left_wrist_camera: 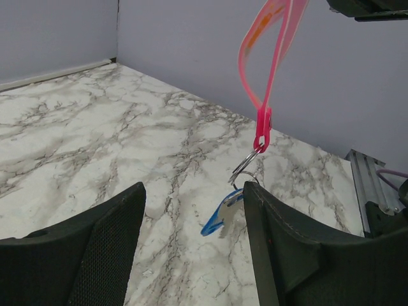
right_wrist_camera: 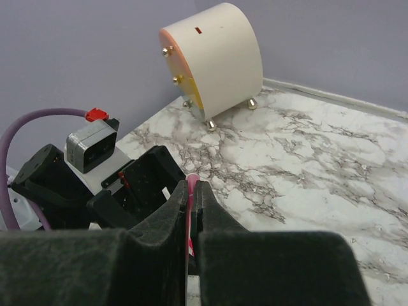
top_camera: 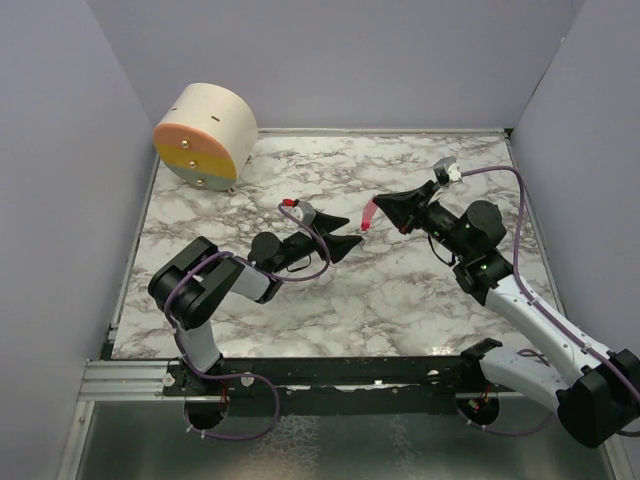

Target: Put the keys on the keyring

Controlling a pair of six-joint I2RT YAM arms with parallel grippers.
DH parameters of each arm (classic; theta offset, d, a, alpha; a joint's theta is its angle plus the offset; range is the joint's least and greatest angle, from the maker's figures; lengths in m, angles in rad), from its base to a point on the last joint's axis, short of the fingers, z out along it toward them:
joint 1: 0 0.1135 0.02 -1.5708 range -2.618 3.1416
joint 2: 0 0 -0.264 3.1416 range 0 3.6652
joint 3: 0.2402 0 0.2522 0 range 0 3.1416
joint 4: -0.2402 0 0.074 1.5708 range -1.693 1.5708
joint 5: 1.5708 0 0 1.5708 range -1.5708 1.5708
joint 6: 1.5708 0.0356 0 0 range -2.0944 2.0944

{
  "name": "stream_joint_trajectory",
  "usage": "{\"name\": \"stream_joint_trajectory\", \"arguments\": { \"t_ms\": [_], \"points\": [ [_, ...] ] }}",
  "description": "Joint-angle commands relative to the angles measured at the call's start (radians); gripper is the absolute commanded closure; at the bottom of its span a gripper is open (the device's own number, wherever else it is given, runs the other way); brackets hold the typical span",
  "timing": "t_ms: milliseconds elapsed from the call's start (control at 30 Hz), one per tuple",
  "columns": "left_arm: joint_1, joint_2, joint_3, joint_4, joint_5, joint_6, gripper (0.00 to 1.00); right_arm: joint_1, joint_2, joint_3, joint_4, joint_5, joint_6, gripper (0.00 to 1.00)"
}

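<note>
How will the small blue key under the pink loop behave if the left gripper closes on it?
Probably it swings or spins away at first touch: the blue key only dangles, tilted, from the metal ring below the pink loop. It seems light, since the thin loop carries it. The ring looks smooth and thin, so it may slip out of a grip.

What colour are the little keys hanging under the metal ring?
One key is blue and the other is silver; the left wrist view shows them best.
</note>
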Motion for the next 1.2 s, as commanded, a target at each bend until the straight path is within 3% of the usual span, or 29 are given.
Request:
{"name": "stream_joint_trajectory", "arguments": {
  "t_ms": [0, 733, 1167],
  "points": [
    [0.006, 0.011, 0.022, 0.220, 0.055, 0.025, 0.35, -0.002, -0.019, 0.027, 0.022, -0.039, -0.012, 0.99],
    [0.006, -0.020, 0.044, 0.222, 0.126, 0.038, 0.48, -0.002, -0.035, 0.014, 0.019, -0.048, -0.015, 0.99],
    [0.005, -0.040, 0.055, 0.222, 0.123, 0.042, 0.45, -0.004, -0.038, 0.004, 0.014, -0.058, -0.017, 0.99]
  ]
}}
